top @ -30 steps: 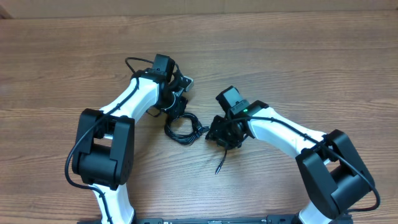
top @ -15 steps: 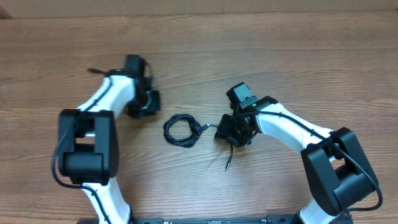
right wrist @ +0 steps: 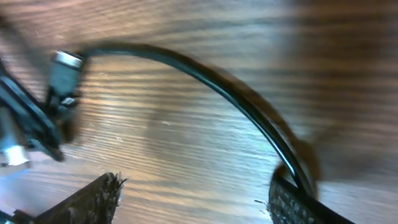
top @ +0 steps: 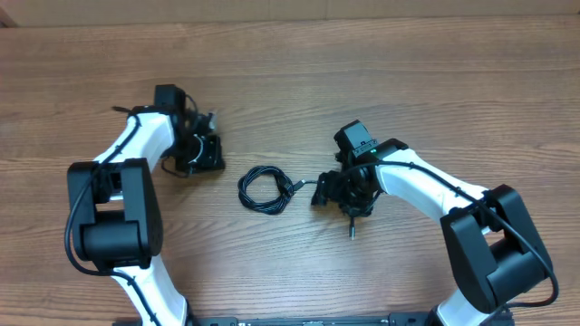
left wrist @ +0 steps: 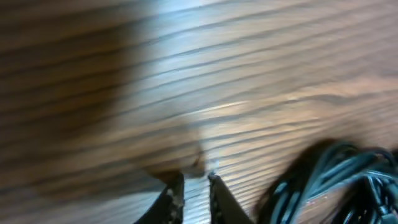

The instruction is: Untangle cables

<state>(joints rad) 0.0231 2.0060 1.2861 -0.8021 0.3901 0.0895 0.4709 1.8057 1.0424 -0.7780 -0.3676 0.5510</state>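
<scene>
The right pincer (right wrist: 196, 183) is released. One cable (right wrist: 205, 71) arches between its fingers and lies against the right one, while a coil (top: 263, 191) rests on the worktop (top: 381, 72) between the arms. The left pincer (left wrist: 196, 179) is all but clenched and empty, beside a bundle (left wrist: 336, 177). The loose cable could snag that finger as the arm moves and drag the coil into a knot.
</scene>
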